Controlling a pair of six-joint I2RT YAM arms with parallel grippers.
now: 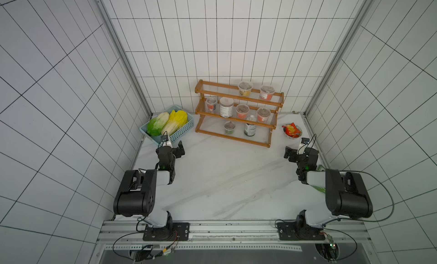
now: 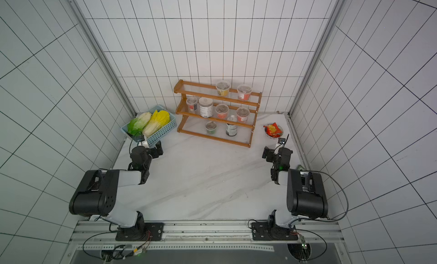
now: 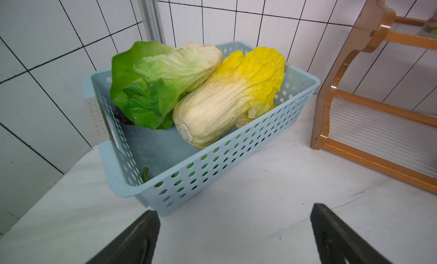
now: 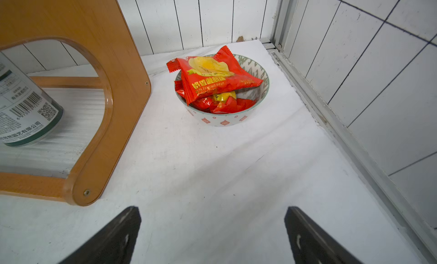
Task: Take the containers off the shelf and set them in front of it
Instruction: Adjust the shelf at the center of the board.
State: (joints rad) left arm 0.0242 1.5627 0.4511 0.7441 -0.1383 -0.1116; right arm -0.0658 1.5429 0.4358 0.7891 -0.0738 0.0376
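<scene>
Containers (image 1: pixel 226 106), eight by my count (far view's small), all sit on shelf (image 1: pixel 212 134), none out front. L gripper (image 3: pixel 234 212) & R gripper (image 4: pixel 212 210) hang wide apart, empty. Whole job's left for me.

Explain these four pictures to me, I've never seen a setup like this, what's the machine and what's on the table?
These are two robot arms bolted at the near edge of a white table, each ending in a two-fingered gripper. Two pictures look down on the whole scene from overhead; the other two come from cameras on the wrists. The left gripper faces a blue basket holding two cabbages; the right gripper faces a bowl of red snack packets. Both are open and hold nothing. At the back stands a wooden shelf with eight containers on its three tiers: six small cups and two taller jars. None is off it yet.
</scene>
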